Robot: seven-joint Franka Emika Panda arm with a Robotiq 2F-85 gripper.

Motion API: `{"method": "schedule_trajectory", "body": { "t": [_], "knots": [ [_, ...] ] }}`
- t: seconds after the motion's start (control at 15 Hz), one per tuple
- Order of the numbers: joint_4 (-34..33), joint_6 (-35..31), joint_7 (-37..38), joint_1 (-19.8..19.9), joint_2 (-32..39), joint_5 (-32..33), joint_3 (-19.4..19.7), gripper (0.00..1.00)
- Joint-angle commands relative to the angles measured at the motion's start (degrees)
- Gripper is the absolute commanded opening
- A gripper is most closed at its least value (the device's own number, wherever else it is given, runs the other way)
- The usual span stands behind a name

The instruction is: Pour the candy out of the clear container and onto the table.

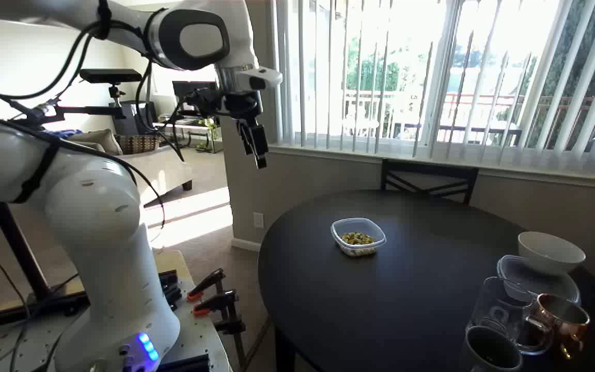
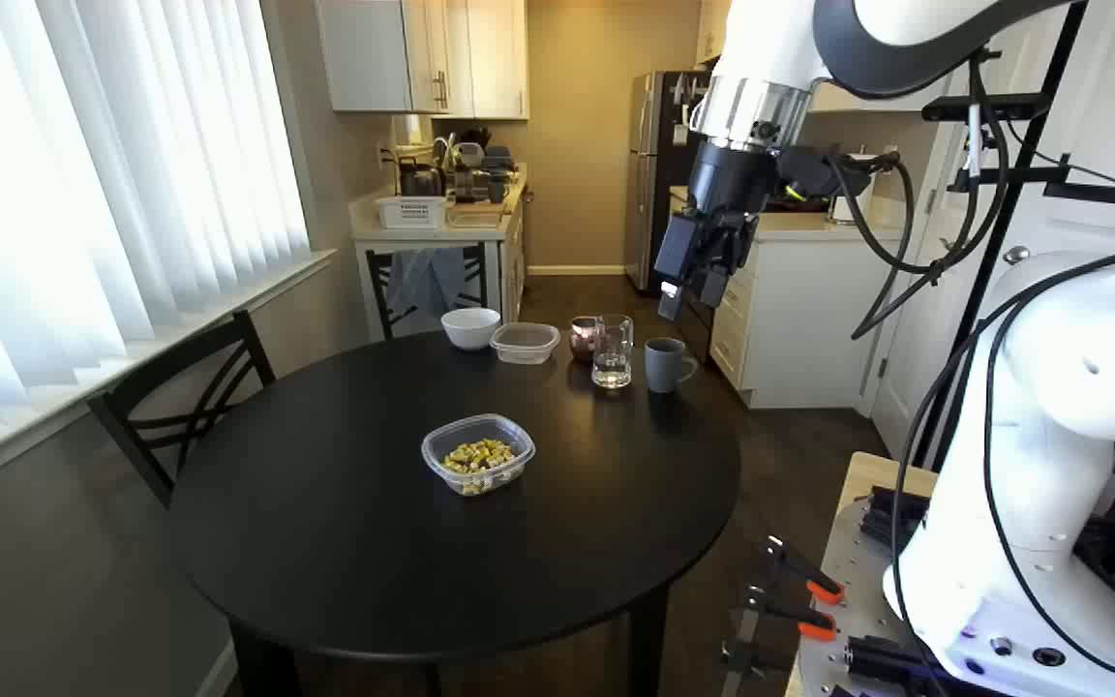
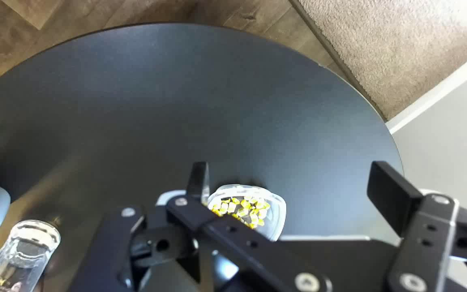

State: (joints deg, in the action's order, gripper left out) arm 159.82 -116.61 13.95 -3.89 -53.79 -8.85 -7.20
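Candy [image 2: 478,455] in a heap inside the clear container [image 1: 357,226], small yellowish pieces, none poured out as far as can be seen. Rests upright near the middle of the dark table [image 2: 325,523], well to the near side of the white bowl [image 2: 470,329] and the second tub [image 2: 525,347] in an exterior view, with the copper mug [image 2: 584,339], glass mug [image 2: 613,353] and grey mug [image 2: 664,366] gathered at far right.

Gripper [image 2: 692,293] high up, to the right of the container in an exterior view, touching neither container nor table. Stands spread wide: fingers [image 3: 393,198] well apart in the wrist view, pinching nothing.

Seems to be at the approach, before any grasp, lift or tip. Calls next, by judgement, for a move left over the container, then a careful descent onto one wall. Best to set one finger inside the rim and one outside, away from the candy, before squeezing. Likely to flex, being thin-looking plastic, so squeeze only firmly enough to lift. After that, raise a little, avoid the mugs at far right, and tilt slowly over the near side for a short, low fall.
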Motion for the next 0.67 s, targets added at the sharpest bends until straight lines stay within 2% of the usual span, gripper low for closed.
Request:
{"method": "schedule_trajectory", "body": {
  "t": [0.0, 0.4, 0.6],
  "knots": [
    [0.3, 0.2, -0.2, 0.3, 0.0, -0.2, -0.2, 1.0],
    [0.8, 0.2, -0.2, 0.3, 0.1, -0.2, -0.2, 1.0],
    [-6.9, -0.3, 0.9, 1.5, 6.2, 2.0, -2.1, 1.0]
  ]
}}
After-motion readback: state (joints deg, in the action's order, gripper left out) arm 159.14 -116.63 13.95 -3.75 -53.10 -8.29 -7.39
